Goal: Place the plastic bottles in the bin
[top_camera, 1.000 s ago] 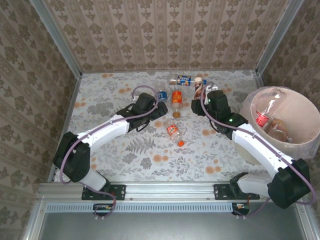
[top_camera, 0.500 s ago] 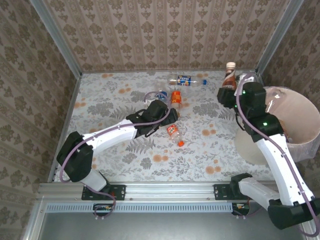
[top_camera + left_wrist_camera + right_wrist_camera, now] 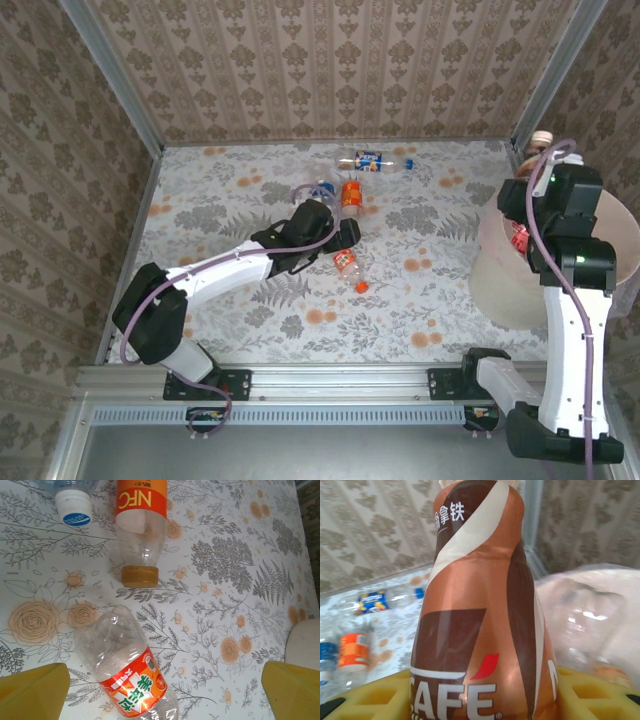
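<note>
1. Flower-printed cloth covers the table (image 3: 220, 200), with patterned wallpaper panels on three sides.
2. A second ago the right gripper (image 3: 480, 695) was lower, over the right half of the table. It has since carried the brown coffee bottle (image 3: 475, 605) up to the far rim of the bin (image 3: 495, 270) at the right. Its yellow pads (image 3: 375, 692) clamp the glossy, rounded body upright.
3. The left gripper (image 3: 162, 692) has slid right and nearer. It hangs with its jaws spread wide over a dented clear bottle with a red-orange label (image 3: 127, 675), gripping nothing.
4. Just beyond lie an orange-labelled bottle (image 3: 140, 525) with a tan cap and a pale-capped bottle (image 3: 73, 507). A blue-labelled bottle (image 3: 372, 161) lies farther off.
5. The round bin's translucent pink liner (image 3: 590, 610) is crinkled, and a red-labelled bottle (image 3: 520, 238) lies inside.
</note>
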